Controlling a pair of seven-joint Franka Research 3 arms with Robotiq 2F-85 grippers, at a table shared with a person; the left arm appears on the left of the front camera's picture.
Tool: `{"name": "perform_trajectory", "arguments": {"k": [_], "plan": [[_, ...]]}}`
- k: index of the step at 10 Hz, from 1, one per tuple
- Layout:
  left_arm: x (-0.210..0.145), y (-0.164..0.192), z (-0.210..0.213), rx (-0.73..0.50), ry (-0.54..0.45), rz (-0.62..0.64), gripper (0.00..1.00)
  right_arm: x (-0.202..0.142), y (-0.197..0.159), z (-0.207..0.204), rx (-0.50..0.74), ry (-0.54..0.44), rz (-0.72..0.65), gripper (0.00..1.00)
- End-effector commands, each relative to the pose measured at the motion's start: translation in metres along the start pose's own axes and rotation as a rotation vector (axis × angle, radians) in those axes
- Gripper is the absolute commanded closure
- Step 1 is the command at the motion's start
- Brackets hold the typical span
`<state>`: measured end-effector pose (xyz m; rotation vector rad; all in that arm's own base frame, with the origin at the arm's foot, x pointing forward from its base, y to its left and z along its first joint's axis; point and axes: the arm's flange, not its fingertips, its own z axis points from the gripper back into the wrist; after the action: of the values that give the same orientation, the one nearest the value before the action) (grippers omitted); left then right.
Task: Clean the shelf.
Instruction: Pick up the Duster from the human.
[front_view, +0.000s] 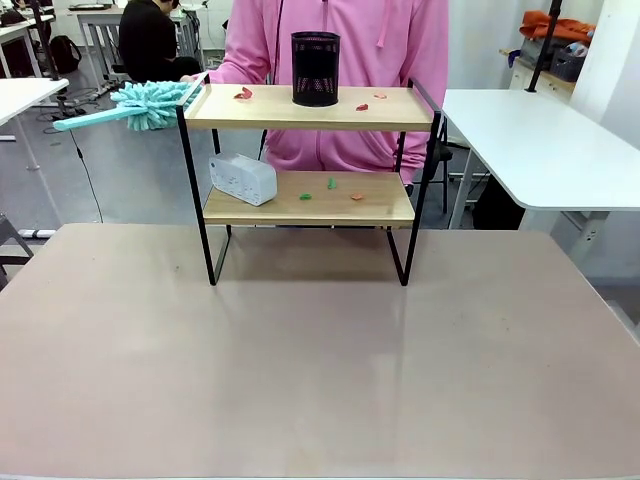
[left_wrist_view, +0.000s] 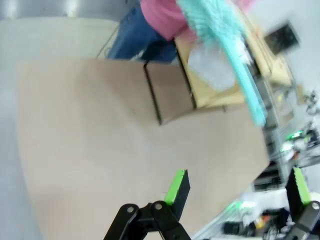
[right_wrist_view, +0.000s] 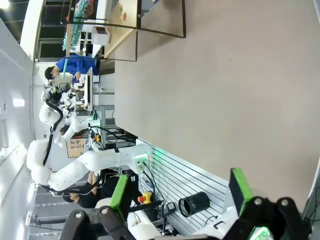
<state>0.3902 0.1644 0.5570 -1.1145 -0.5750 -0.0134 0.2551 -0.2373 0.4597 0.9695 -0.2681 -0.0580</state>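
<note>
On the pale desk (front_view: 320, 380), at its far side before a person (front_view: 400, 50), stands the shelf (front_view: 400, 112), with scraps (front_view: 243, 93) on both boards. A teal duster (front_view: 150, 105) is held at its left end, probably offered. The left fingers (left_wrist_view: 176, 187) and right fingers (right_wrist_view: 239, 191) stand apart and empty, seemingly ready for it.

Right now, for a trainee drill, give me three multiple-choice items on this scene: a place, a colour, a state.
1. Where does the black mesh cup stand? A: the top board of the shelf. B: inside a drawer. C: on the floor.
2. What colour is the duster? A: yellow. B: teal. C: black.
3. How is the left gripper? A: shut on the duster. B: shut, empty. C: open.
Key: 1 A, the cup sits up top; 2 B, teal fluff; 3 C, green pads stand apart.
</note>
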Motion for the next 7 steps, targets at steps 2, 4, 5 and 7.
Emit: {"name": "perform_trajectory", "arguments": {"k": [2, 4, 5, 7], "plan": [[0.079, 0.02, -0.04, -0.061, -0.037, 0.204, 0.0, -0.001, -0.001, 0.003, -0.001, 0.012, 0.028, 0.0], [0.064, 0.013, -0.032, -0.064, -0.021, 0.142, 0.0, -0.001, -0.001, 0.003, -0.001, 0.012, 0.028, 0.0], [0.064, 0.013, -0.032, -0.064, -0.021, 0.142, 0.0, -0.001, -0.001, 0.003, -0.001, 0.012, 0.028, 0.0], [0.064, 0.041, -0.065, 0.068, 0.032, 0.215, 0.0, -0.001, -0.001, 0.003, -0.001, 0.012, 0.028, 0.0]]}}
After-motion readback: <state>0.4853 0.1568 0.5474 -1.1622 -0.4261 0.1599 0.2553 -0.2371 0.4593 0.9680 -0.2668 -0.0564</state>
